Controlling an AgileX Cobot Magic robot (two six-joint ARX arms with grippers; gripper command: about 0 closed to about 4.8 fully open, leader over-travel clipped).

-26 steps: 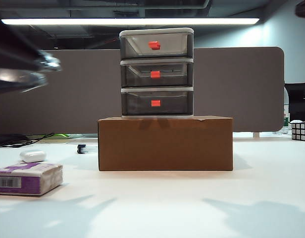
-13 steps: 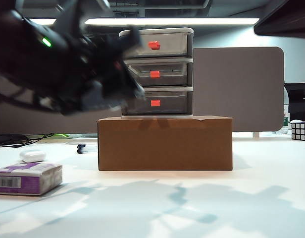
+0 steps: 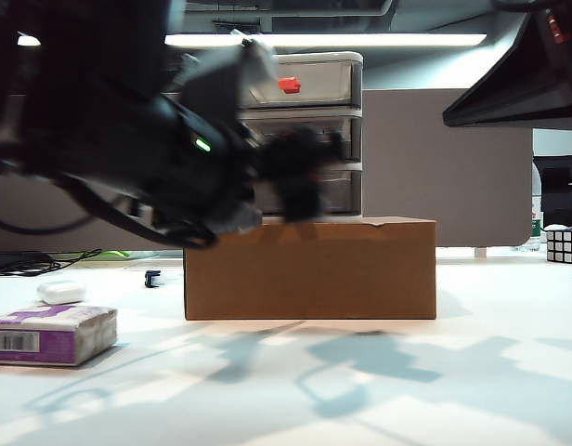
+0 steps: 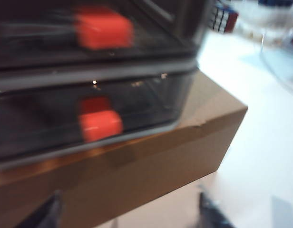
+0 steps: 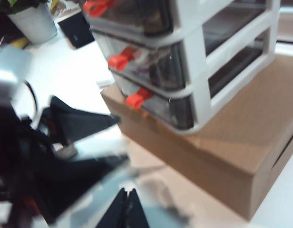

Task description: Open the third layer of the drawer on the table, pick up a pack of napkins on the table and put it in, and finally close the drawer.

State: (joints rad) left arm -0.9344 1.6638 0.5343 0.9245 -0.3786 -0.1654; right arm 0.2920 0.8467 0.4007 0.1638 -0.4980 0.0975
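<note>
drawer: smoky-grey three-tier plastic cabinet (image 3: 305, 135) on brown cardboard box (image 3: 310, 268); contents unclear
third layer: lowest tier (image 4: 89, 121) shut, red-orange handle (image 4: 100, 124)
napkins: purple-white wrapped pack (image 3: 50, 334) on white desk (image 3: 472, 372)
left pincer (image 4: 130, 211): spread wide, empty, facing lowest tier
right pincer (image 5: 127, 209): tips together, empty

Shut right gripper (image 5: 128, 209) to the right of the drawer (image 5: 194, 57)
</note>
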